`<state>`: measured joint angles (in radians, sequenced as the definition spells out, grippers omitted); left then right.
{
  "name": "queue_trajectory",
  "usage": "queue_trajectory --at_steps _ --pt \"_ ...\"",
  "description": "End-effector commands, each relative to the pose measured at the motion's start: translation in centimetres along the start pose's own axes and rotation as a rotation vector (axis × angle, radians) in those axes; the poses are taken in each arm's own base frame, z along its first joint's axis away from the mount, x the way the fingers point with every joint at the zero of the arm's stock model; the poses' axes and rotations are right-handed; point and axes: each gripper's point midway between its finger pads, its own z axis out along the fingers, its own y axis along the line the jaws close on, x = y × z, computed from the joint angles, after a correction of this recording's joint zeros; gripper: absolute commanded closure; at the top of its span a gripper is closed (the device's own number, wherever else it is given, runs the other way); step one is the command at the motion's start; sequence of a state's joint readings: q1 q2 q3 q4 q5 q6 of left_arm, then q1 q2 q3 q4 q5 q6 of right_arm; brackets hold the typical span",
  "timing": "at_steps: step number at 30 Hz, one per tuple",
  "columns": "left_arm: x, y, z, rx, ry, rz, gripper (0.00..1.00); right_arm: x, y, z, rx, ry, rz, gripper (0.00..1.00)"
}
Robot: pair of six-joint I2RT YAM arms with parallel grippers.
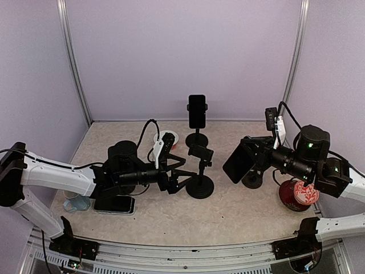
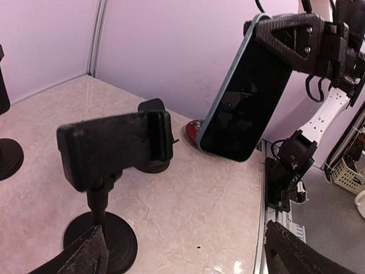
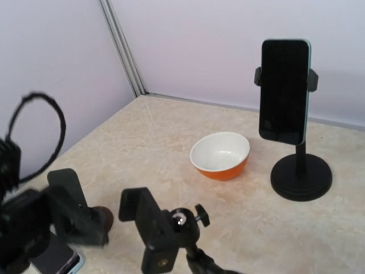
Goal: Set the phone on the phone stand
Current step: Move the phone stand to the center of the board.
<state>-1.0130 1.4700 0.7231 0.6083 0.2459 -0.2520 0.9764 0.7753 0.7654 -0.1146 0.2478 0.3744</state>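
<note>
A dark phone (image 1: 238,162) hangs tilted in the air at the right, with my right gripper (image 1: 251,154) shut on its upper edge. In the left wrist view that phone (image 2: 242,97) is pinched by the black fingers (image 2: 296,34). The empty phone stand (image 1: 201,171) stands mid-table, its clamp (image 2: 114,145) turned sideways; the right wrist view shows the clamp (image 3: 157,225) from behind. My left gripper (image 1: 181,174) is open just left of the stand's pole and holds nothing; in its own view the gripper (image 2: 191,257) shows part of the stand's base and table between the fingertips.
A second stand (image 1: 197,137) at the back carries another phone (image 1: 197,111). Beside it sits an orange bowl (image 1: 166,138). A third stand's base (image 1: 252,180) lies under the right gripper. A red mug (image 1: 299,194) is at the right, and a flat phone (image 1: 114,204) and pale cup (image 1: 77,202) at the left.
</note>
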Motion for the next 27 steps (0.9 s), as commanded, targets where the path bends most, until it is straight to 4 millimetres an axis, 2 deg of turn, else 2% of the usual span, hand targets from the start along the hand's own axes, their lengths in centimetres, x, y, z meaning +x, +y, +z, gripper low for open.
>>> queue_trajectory --at_steps 1,4,7,11,14,19,27 --pt "-3.9 1.0 0.1 0.053 -0.1 0.063 0.08 -1.1 0.5 0.3 -0.026 -0.045 0.034 1.0" --pt "-5.4 3.0 -0.1 0.056 -0.135 0.045 0.09 -1.0 0.6 0.3 -0.036 -0.042 0.037 1.0" --pt "-6.7 4.1 -0.1 0.084 -0.161 0.039 0.09 -1.0 0.7 0.3 -0.039 -0.042 0.038 1.0" --pt "-7.3 5.1 1.1 0.133 -0.147 0.039 0.11 -0.9 0.7 0.1 -0.043 -0.041 0.041 1.0" --pt "-7.5 5.0 2.1 0.209 -0.126 0.024 0.15 -0.9 0.5 -0.2 -0.04 -0.045 0.044 1.0" --pt "-6.8 4.7 2.8 0.303 -0.096 -0.017 0.24 -0.8 0.2 -0.5 -0.033 -0.05 0.046 1.0" --pt "-5.2 4.6 2.9 0.341 -0.075 -0.062 0.39 -0.3 0.1 -0.6 -0.032 -0.045 0.047 1.0"
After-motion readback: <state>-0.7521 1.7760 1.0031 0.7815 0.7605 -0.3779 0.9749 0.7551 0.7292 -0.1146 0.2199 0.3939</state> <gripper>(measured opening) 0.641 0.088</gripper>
